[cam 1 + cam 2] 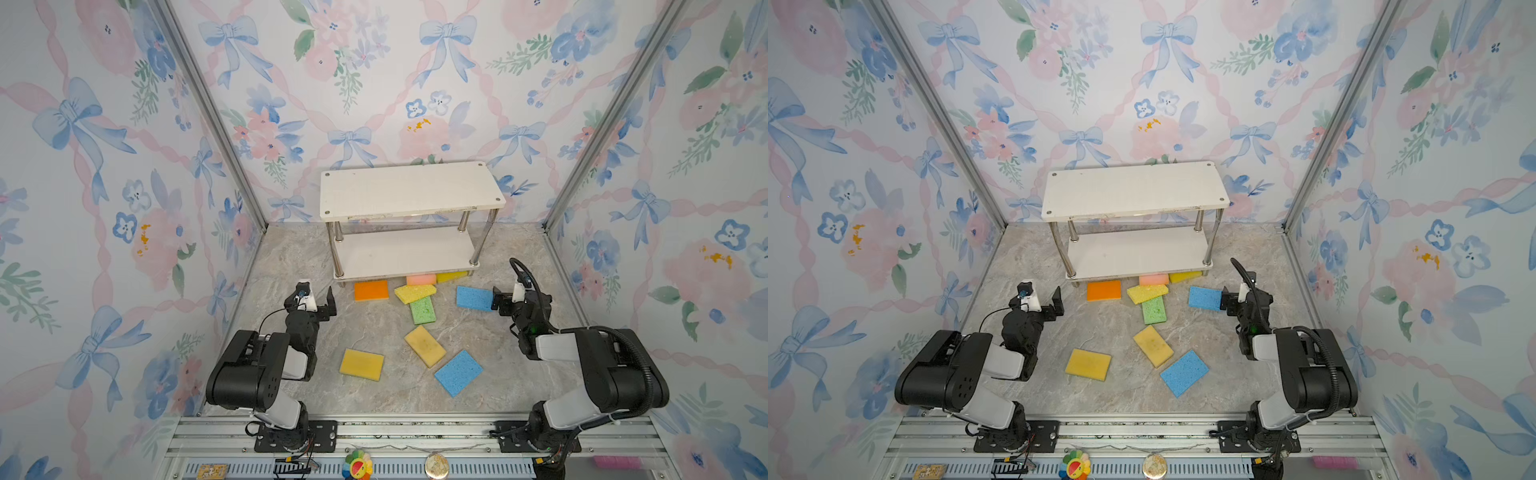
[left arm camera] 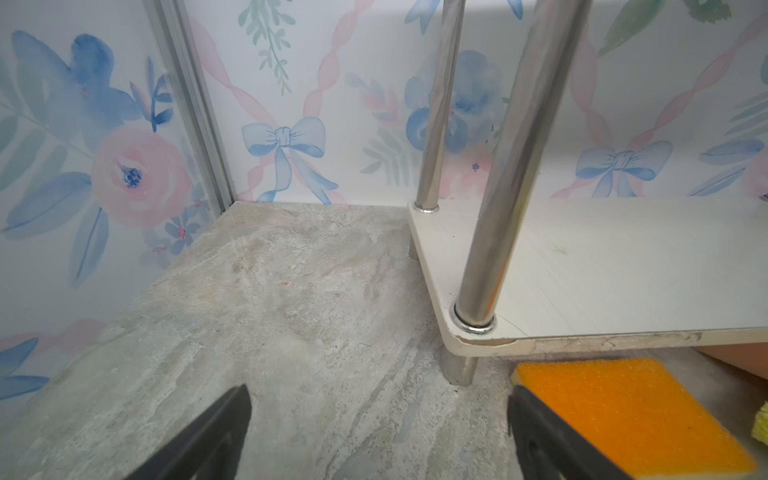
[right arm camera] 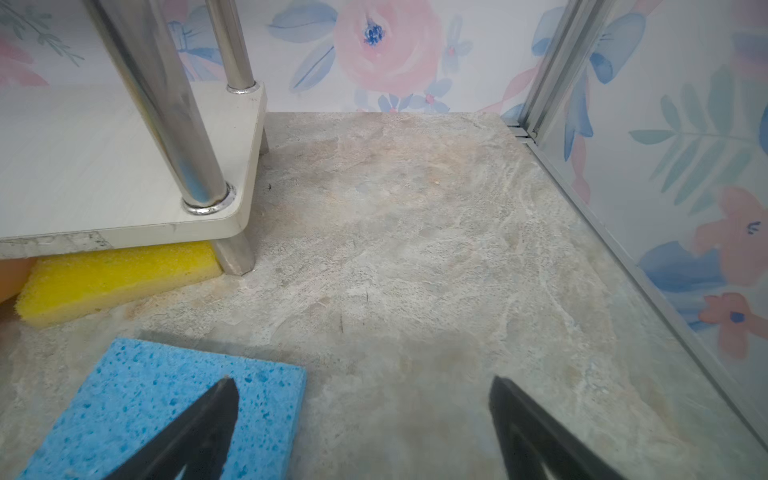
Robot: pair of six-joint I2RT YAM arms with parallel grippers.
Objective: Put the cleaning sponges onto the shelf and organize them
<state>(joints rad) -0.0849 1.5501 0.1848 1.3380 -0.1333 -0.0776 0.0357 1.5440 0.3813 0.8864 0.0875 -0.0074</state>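
Pink sponge (image 1: 420,279) and far yellow sponge (image 1: 452,276) hid partly under the shelf (image 1: 409,189); left end effector (image 1: 318,293) and right end effector (image 1: 507,296) gaped empty.

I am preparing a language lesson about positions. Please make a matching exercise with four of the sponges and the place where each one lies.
Things:
1 orange sponge
2 pink sponge
3 green sponge
4 blue sponge nearer the shelf

Places:
A beside the right claw
B partly under the shelf
C closest to the left claw
D between a yellow sponge and a tan sponge

Pairs: 1-C, 2-B, 3-D, 4-A
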